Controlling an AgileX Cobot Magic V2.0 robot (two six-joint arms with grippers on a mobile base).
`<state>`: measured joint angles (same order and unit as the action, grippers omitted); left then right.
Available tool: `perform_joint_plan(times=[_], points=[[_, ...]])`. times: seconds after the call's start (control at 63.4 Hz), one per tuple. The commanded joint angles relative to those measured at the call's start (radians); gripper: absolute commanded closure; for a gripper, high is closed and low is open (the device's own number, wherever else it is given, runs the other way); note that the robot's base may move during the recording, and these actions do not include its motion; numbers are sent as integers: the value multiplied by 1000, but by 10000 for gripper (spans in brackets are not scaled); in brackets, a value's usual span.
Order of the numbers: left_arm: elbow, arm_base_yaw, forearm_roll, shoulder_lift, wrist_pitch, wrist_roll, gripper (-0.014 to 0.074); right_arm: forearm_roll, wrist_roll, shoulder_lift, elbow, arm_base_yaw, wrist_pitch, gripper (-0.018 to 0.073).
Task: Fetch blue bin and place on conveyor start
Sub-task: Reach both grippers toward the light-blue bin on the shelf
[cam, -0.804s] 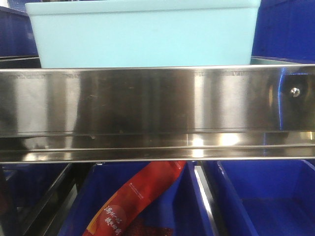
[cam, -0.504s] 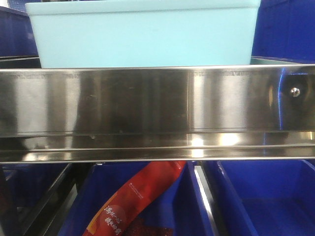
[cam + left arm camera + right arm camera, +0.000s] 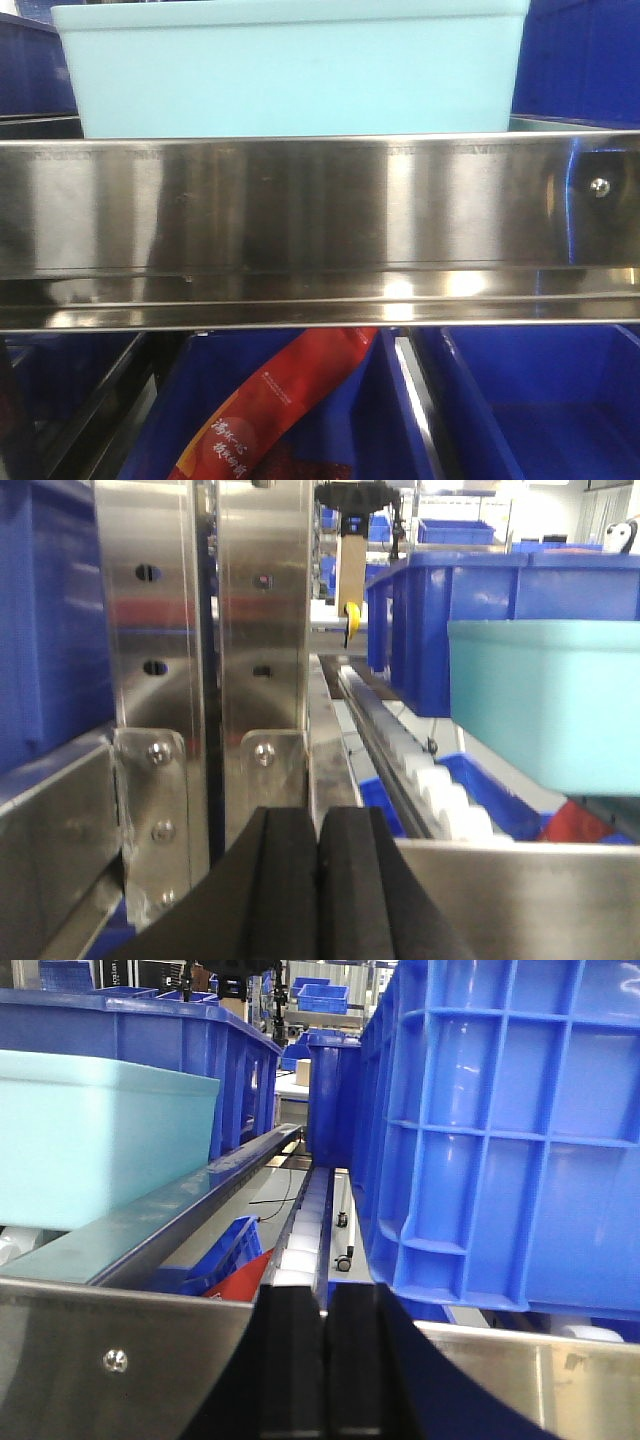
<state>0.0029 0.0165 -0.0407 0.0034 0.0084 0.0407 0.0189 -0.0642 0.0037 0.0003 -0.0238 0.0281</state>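
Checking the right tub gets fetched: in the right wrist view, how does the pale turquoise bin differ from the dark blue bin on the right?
Colour: the pale turquoise bin is light cyan, the dark blue bin deep royal blue. Walls: the pale turquoise bin's are smooth and plain, the dark blue bin's carry a grid of raised ribs. Both are upright plastic bins.

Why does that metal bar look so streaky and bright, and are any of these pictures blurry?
Front view: the steel rail mirrors light as bright vertical streaks; the pale bin is evenly lit. Left wrist view: the near left gripper is soft, the far background washed out. Right wrist view: sharper, right gripper dark.
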Motion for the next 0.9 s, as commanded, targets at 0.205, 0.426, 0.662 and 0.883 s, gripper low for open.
perform_joint_plan(times=[0.205,0.426,0.662,0.883], points=[[-143,1,76,-3,54,2,707,4,-7,-4,-147,-4,72,726],[-403,1,99,80,296,2,707,4,-7,79,-431,-4,379,726],[-699,1,99,372,600,4,707,4,-7,344,-680,-4,556,726],[-799,1,95,512,649,4,707,8,-7,476,-774,-4,520,726]])
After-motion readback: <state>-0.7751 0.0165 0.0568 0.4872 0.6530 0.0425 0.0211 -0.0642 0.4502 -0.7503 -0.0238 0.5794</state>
